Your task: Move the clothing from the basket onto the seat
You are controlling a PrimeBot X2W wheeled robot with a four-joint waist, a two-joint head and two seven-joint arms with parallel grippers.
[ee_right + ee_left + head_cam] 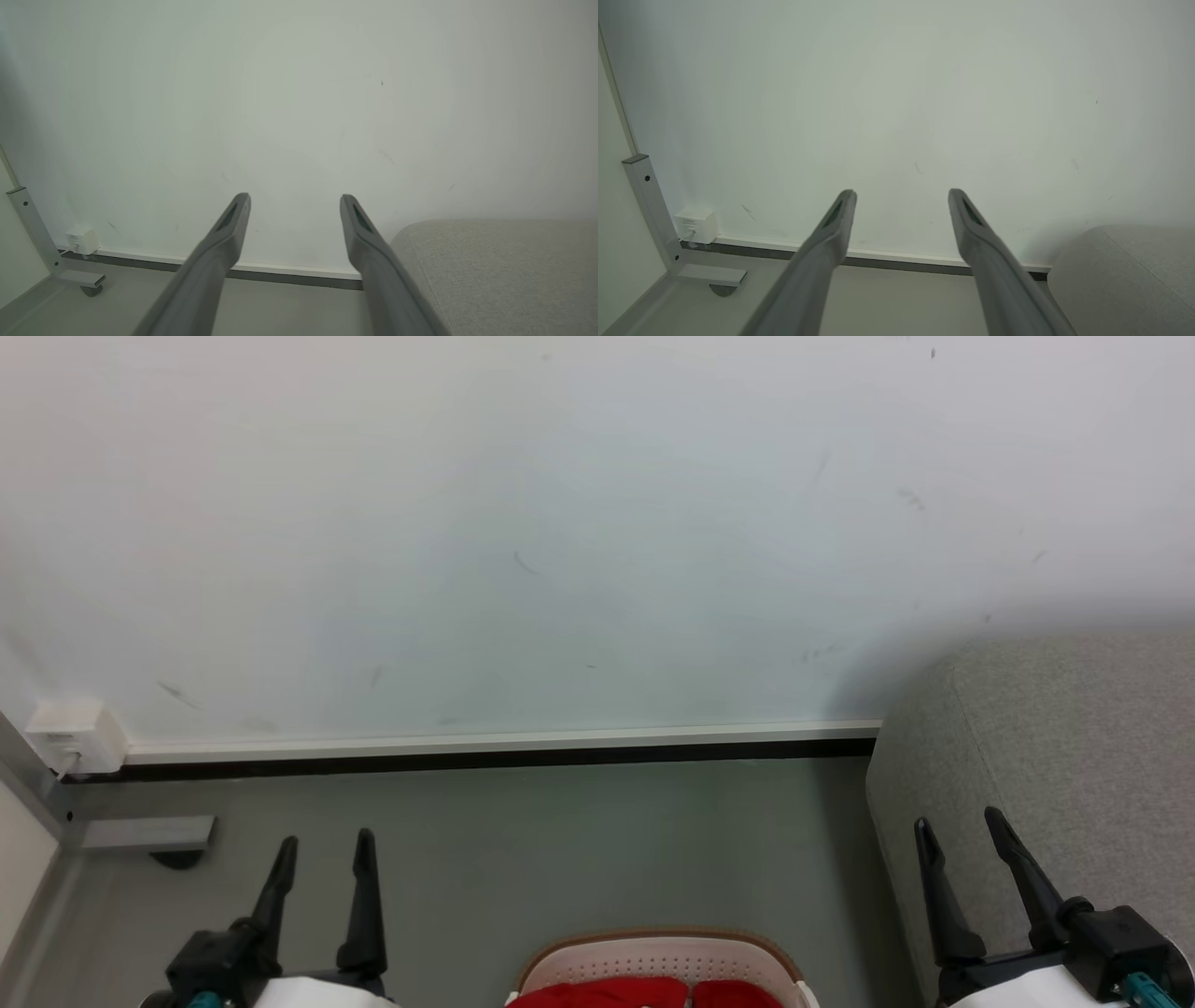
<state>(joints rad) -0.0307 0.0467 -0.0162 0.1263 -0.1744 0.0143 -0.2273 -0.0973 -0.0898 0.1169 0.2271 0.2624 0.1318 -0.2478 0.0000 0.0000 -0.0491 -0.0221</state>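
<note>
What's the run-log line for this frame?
phase: pre-grasp | left tool: open | right tool: open | clothing: in basket | seat: right of basket

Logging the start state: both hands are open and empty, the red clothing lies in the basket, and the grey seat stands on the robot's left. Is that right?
One slip: the seat stands on the robot's right, next to the right hand, as the head view shows. The rest holds: the left hand and the right hand are open and empty, and the clothing lies in the basket.
</note>
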